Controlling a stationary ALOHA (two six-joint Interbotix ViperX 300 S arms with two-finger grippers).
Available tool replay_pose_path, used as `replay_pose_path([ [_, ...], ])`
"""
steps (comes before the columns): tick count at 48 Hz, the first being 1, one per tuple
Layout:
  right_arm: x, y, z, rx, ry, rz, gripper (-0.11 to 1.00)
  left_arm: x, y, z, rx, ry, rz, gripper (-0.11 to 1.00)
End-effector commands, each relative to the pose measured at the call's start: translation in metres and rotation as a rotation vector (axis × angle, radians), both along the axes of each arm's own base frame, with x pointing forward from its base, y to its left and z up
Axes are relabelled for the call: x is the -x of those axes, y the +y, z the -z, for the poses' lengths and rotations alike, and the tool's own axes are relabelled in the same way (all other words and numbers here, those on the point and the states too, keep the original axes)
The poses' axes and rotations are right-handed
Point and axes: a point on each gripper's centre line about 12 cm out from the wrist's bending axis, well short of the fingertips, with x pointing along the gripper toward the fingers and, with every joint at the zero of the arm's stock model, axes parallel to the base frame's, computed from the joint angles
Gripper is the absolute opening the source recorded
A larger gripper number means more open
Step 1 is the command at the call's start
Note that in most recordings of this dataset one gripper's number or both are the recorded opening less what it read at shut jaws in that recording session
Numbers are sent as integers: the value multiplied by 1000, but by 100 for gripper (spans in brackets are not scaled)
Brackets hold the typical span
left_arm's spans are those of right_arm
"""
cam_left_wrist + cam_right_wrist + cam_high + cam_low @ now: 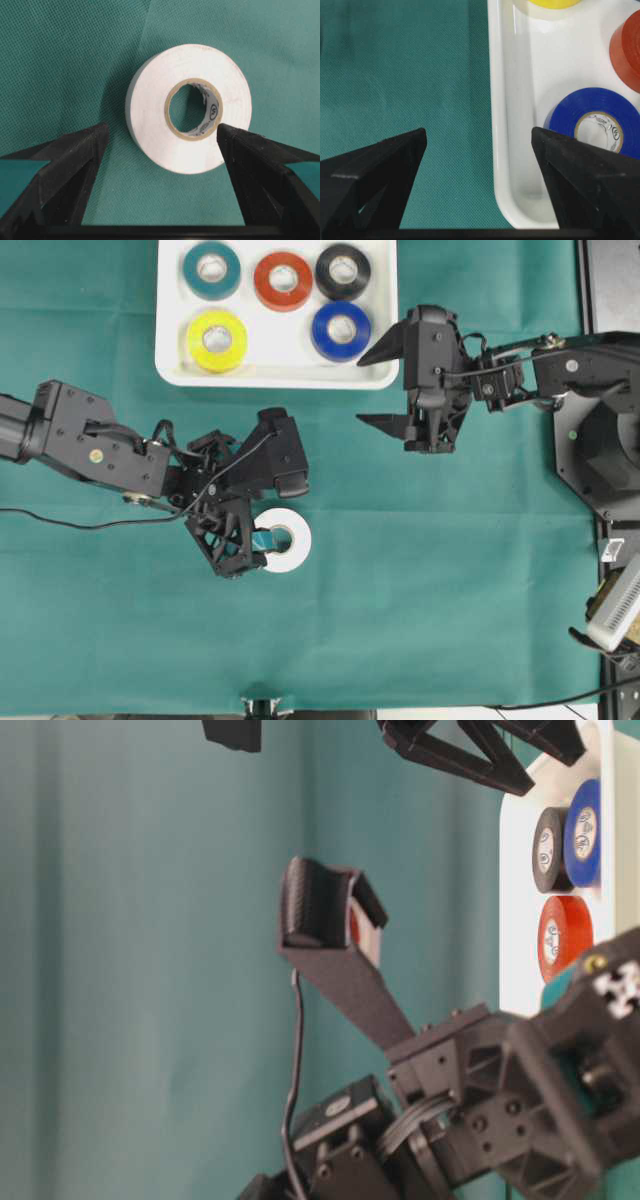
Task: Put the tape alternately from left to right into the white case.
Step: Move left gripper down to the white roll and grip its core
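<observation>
The white case [285,360] lies at the top middle and holds the teal [211,270], red [282,280], black [343,270], yellow [216,340] and blue [341,330] tape rolls. A white tape roll [284,538] lies flat on the green cloth below the case. My left gripper [270,530] is open and low over it. In the left wrist view the white roll [187,107] sits just ahead of the left gripper [162,132], whose right fingertip [230,137] overlaps the roll's edge. My right gripper [362,390] is open and empty beside the case's near right corner [495,100], next to the blue roll [592,120].
A black cable [60,520] trails over the cloth at the left. The right arm's base [600,440] and some loose items [615,605] stand off the cloth's right edge. The green cloth [450,590] covers the table.
</observation>
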Motion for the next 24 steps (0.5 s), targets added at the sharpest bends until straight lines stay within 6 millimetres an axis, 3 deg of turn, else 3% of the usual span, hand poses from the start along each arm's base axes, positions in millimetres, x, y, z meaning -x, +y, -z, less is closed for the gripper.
replay_pose_path([
  [1, -2, 0, -8, 6, -27, -4, 82, -9, -4, -15, 12, -41, 1, 97],
  [24, 0, 1, -6, 2, -24, -7, 82, -14, 9, 13, -3, 21, -26, 97],
])
